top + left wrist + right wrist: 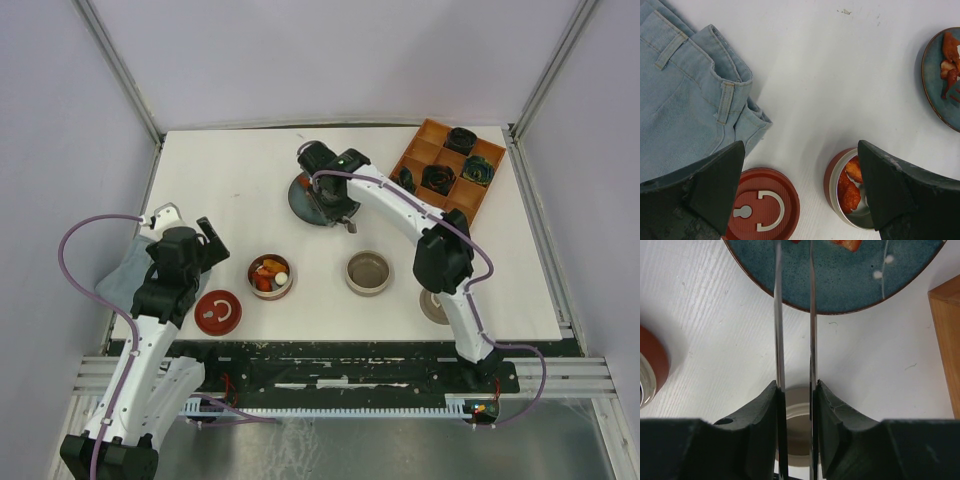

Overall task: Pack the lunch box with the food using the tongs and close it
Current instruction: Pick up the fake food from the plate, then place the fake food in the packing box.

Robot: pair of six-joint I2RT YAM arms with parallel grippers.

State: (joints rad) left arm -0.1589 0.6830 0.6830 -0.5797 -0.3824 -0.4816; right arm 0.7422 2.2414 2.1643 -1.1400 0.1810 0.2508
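Tongs [779, 340] sit pinched between the fingers of our right gripper [796, 405], tips reaching over the blue plate [840, 285] for food [847, 244]. Our left gripper [800, 190] hovers wide open near the part-filled lunch box [832, 182] and its red lid [760, 207].

tongs [779, 340]: bright polished metal, smooth, as we see it
plate [840, 285]: glossy glaze, finely speckled; we read ceramic
jeans [685, 100]: matt woven denim cloth
lid [762, 210]: red plastic, finely ribbed
tray [945, 345]: plain matt wood
table [715, 330]: white, matt; we make out faint grain
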